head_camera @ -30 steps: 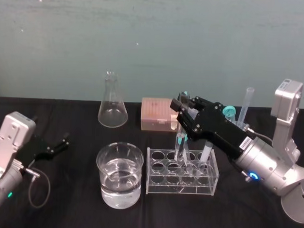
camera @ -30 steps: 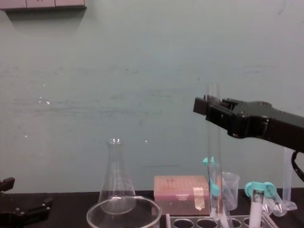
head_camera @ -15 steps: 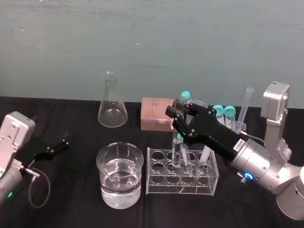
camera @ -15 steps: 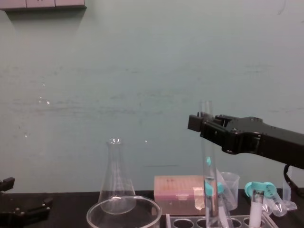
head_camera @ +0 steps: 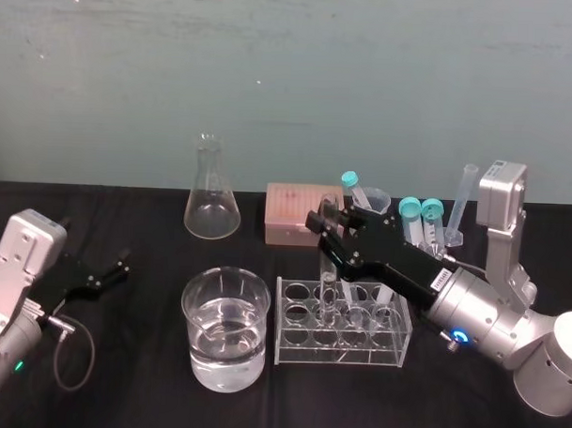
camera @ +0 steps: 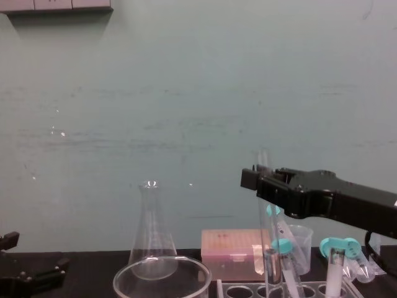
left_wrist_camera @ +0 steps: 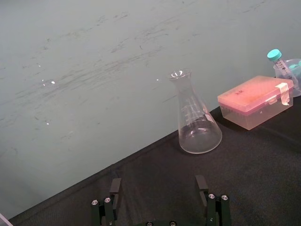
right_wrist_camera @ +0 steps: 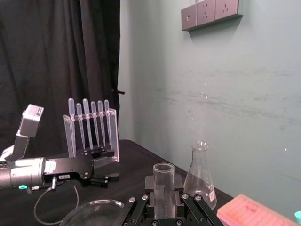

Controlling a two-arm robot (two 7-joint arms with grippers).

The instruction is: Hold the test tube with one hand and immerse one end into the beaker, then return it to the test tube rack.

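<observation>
Nearest you, one beaker [head_camera: 225,329], part-filled with clear liquid, sits just left of one test tube rack [head_camera: 300,353]. One test tube [head_camera: 328,289] stands upright, its lower end down in a rack hole, and your right gripper [head_camera: 325,236] is clamped on its upper part. I judge the return nearly finished: only lowering the tube further, letting go and backing off are left. Your left gripper [head_camera: 113,267] idles spread wide, well apart. Behind are one flask [head_camera: 212,204], one pink box [head_camera: 293,214] and three teal caps [head_camera: 410,207].
</observation>
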